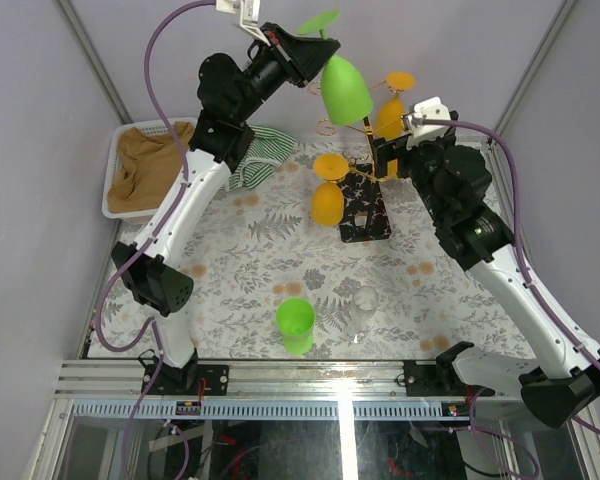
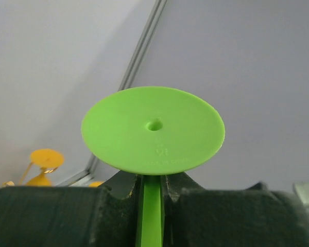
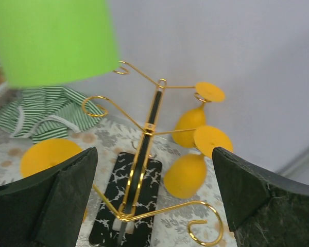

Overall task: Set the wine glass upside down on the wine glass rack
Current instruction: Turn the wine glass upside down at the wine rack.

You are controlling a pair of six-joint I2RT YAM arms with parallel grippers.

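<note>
Glossy green wine glass (image 1: 345, 88), inverted, is clamped at its stem by left gripper (image 2: 152, 193), upper centre; right gripper (image 3: 154, 203) is held with 2 fingers apart before gold wire rack (image 3: 153, 110).

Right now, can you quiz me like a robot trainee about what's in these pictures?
1. True or false: the left fingers grip the bright green plastic wine glass by its bowl.
2. What colour are the hanging wine glasses on the gold wire rack with the black base? A) orange-yellow B) blue C) pink
3. Fill in: the right fingers are ___.
Key: 1 false, they pinch its stem, foot up. 2 A. 3 open, holding nothing.
</note>
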